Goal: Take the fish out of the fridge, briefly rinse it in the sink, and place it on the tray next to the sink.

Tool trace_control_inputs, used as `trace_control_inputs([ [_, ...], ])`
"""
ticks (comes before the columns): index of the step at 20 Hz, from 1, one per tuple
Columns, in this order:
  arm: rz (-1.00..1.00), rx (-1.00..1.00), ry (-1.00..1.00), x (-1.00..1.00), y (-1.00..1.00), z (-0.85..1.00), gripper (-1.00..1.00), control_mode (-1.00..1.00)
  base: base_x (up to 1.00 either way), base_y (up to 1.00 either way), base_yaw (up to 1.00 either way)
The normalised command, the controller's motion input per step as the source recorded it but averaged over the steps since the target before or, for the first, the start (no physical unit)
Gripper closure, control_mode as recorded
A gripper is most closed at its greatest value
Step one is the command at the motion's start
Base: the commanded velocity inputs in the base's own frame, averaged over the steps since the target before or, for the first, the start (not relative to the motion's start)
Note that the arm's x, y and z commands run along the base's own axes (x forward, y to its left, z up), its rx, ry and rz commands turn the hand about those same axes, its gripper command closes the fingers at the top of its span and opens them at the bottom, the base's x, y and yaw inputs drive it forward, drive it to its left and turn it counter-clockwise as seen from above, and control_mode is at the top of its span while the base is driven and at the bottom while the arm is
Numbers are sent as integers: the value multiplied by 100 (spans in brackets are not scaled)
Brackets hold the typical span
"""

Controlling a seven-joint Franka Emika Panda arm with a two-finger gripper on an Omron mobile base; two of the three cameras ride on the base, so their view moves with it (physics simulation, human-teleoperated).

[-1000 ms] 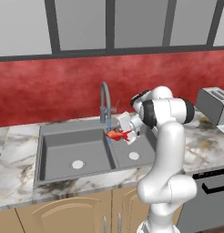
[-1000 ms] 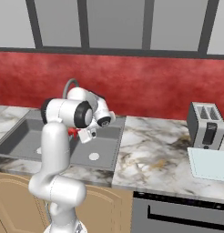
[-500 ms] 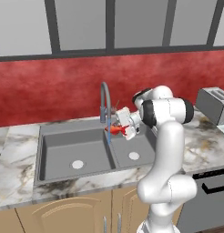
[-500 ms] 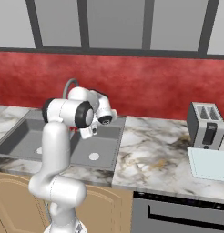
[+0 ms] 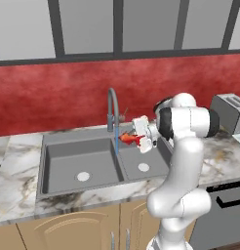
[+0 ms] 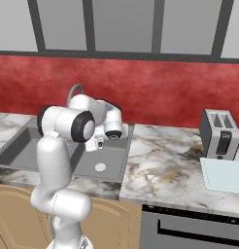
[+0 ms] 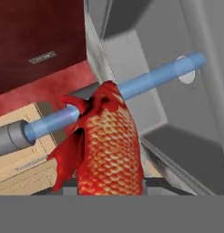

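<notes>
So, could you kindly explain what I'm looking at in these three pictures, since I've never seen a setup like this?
This is a rendered kitchen with a white robot arm on a base that drives. Two pictures come from cameras on that base, behind the arm to its left and right; the third looks along its hand. The gripper is shut on a red-orange fish, holding it over the dark grey sink beside the blue stream of water falling from the faucet. In the hand view the fish fills the middle with the stream behind it. On the marble counter stand a toaster and a pale tray.
</notes>
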Motion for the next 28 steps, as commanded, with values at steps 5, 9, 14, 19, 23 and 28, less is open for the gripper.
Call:
trace_control_inputs([
  [5, -27, -1, 5, -100, -50, 76, 100, -100, 0, 0, 0],
  [9, -22, -34, 13, -100, -43, 79, 100, -100, 0, 0, 0],
  [14, -15, -53, 18, -97, -39, 75, 100, -100, 0, 0, 0],
  [19, -10, -60, 29, -96, -38, 46, 100, -100, 0, 0, 0],
  [23, -10, -71, 17, -96, -75, 10, 100, -100, 0, 0, 0],
  [28, -13, -81, 4, -63, -98, 10, 100, -100, 0, 0, 0],
])
